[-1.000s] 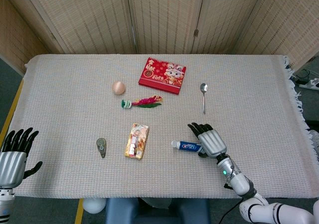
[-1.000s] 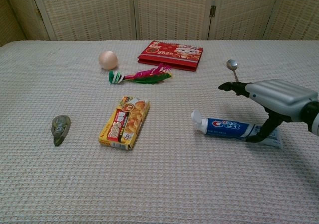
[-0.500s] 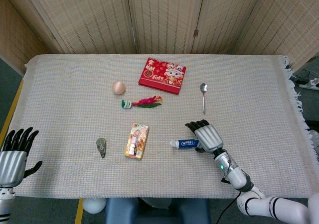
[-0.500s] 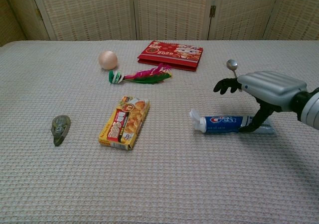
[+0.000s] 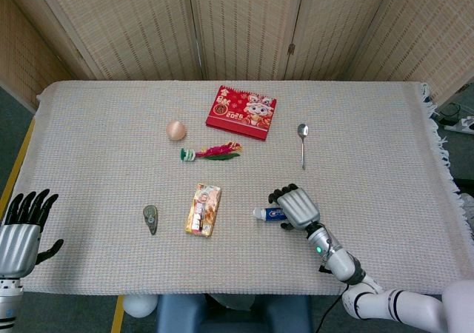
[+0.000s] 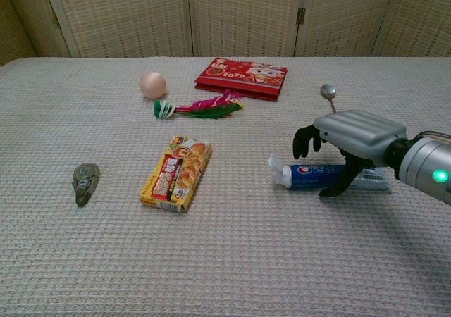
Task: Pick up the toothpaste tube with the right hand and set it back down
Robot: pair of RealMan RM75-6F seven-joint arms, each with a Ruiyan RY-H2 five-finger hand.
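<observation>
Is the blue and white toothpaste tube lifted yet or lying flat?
Lying flat: the blue and white toothpaste tube rests lengthwise on the woven tablecloth, white cap leftward, right robot hand arched over it, fingers curling down either side.

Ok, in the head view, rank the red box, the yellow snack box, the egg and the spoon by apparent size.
1. Red box.
2. Yellow snack box.
3. Spoon, long but very thin.
4. Egg.
Spoon and egg are close in area, so that order is unsure.

A red calendar box (image 5: pixel 241 112) lies nearest the tabletop's (image 5: pixel 104 133) far edge, with a spoon (image 5: pixel 302 142) toward the right edge. An egg (image 5: pixel 176 130), feather shuttlecock (image 5: pixel 211 152), yellow snack box (image 5: pixel 203 209) and correction-tape dispenser (image 5: pixel 150 219) lie nearer the front.
</observation>
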